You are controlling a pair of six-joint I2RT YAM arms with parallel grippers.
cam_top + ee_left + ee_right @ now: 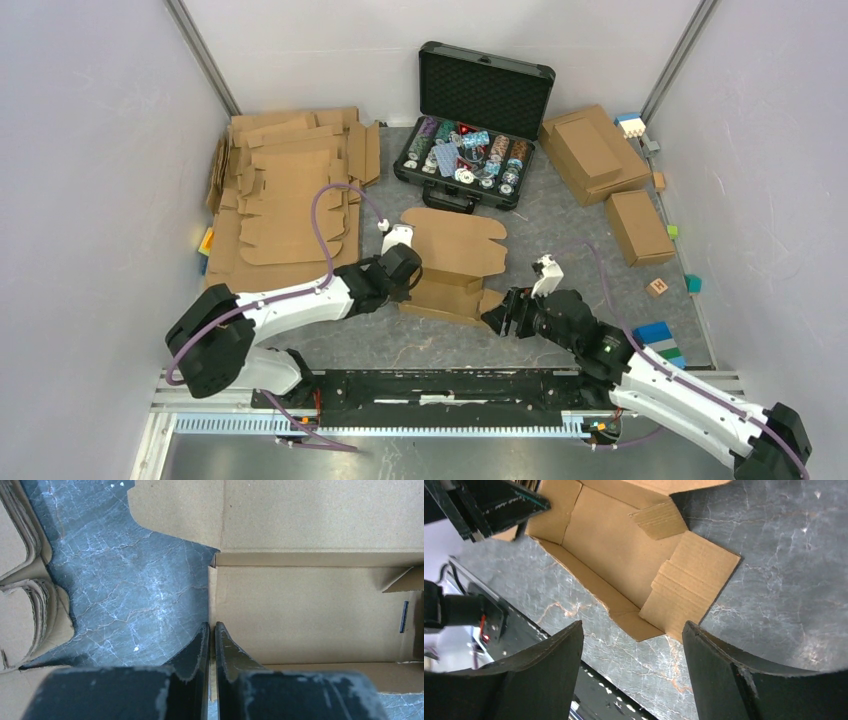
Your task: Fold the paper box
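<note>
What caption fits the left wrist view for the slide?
Left claw shut on the paper box end wall, grey tabletop alongside.

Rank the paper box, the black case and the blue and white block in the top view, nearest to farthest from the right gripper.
1. the paper box: just ahead and left of the right gripper.
2. the black case: farther back, mid-table.
3. the blue and white block: back right corner, farthest.

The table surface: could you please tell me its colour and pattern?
The table surface is dark grey with pale marble-like veins, best seen from the left wrist.
</note>
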